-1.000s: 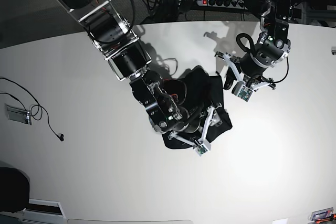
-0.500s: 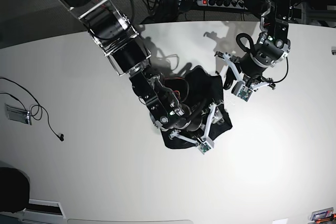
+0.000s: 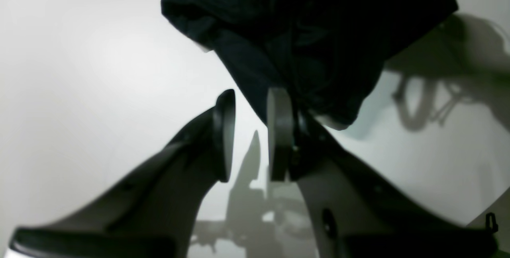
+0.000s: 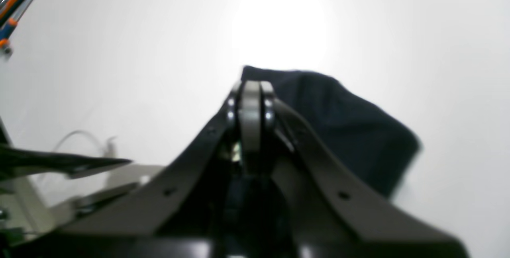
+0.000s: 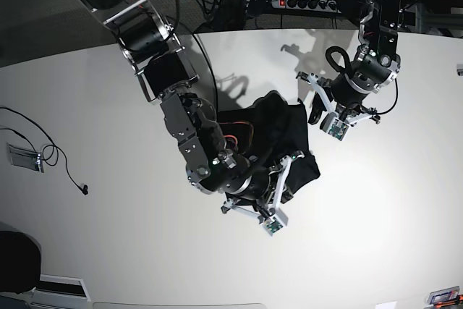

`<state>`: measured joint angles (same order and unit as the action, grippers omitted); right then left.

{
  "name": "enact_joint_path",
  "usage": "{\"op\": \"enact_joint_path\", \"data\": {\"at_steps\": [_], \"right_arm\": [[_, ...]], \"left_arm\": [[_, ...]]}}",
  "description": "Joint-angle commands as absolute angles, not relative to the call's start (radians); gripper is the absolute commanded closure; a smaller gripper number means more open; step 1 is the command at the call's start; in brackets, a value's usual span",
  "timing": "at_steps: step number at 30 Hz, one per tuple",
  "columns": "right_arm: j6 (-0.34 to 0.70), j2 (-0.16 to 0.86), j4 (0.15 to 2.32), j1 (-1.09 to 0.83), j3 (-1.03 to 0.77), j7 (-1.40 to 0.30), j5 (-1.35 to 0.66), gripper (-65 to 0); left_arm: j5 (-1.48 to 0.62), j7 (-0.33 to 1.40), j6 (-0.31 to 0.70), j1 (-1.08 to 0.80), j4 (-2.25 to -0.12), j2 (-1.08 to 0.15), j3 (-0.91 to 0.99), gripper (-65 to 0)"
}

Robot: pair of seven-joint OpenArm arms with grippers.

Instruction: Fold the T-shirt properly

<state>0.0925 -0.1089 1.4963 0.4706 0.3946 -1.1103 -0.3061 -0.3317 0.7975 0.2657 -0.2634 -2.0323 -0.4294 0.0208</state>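
The black T-shirt (image 5: 278, 124) lies crumpled in a heap mid-table. My right gripper (image 5: 295, 168) hovers above its front-right edge. In the right wrist view its pads (image 4: 251, 94) are pressed together, and a dark fold of T-shirt (image 4: 342, 126) lies below the tips, so it is shut above the cloth. My left gripper (image 5: 317, 115) hovers just right of the heap. In the left wrist view it (image 3: 253, 98) stands open with bare table showing in the gap. The T-shirt (image 3: 310, 31) lies well below its tips.
The white table (image 5: 376, 236) spreads all round the heap. A thin black cable (image 5: 54, 155) and a small grey box (image 5: 22, 157) lie at the far left. A power strip (image 5: 307, 3) sits behind the table's back edge.
My right gripper has gone from open to shut above the shirt's edge, and its arm has risen. The left arm has not moved.
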Motion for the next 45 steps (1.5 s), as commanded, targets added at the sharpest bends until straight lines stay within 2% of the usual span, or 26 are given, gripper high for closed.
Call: {"op": "enact_joint_path", "data": {"at_steps": [1,7,10,14,18,32,40,45], "right_arm": [[0.093,-0.122,1.504,0.499,0.390,-1.067,-0.314,0.0],[0.093,-0.113,1.369,0.464,0.392,-1.026,-0.254,0.0],[0.093,-0.114,1.348,0.460,0.394,-1.024,-0.085,0.0],[0.093,-0.117,1.340,0.332,0.397,-1.021,0.148,0.0],[0.093,-0.140,1.339,0.272,0.404,-1.021,0.249,0.0],[0.093,-0.157,1.328,0.303,0.568,-1.030,0.237,0.0],[0.093,-0.157,1.408,0.360,0.636,-0.928,-0.071,0.0],[0.093,-0.157,1.415,0.407,0.605,-0.940,-0.130,0.0]], "left_arm": [[-0.334,0.779,0.265,-0.257,-2.052,-0.438,0.027,-14.5],[-0.334,0.779,0.265,-0.259,-2.052,-0.438,0.027,-14.5],[-0.334,0.779,0.265,-0.259,-2.052,-0.438,0.027,-14.5],[-0.334,0.779,0.265,-0.260,-2.052,-0.438,0.027,-14.5],[-0.334,0.779,0.265,-0.259,-2.052,-0.438,0.027,-14.5],[-0.334,0.779,0.265,-0.262,-2.052,-0.438,0.027,-14.5],[-0.334,0.779,0.265,-0.260,-2.052,-0.438,0.027,-14.5],[-0.337,0.779,0.265,-0.260,-2.054,-0.438,0.044,-14.5]]}}
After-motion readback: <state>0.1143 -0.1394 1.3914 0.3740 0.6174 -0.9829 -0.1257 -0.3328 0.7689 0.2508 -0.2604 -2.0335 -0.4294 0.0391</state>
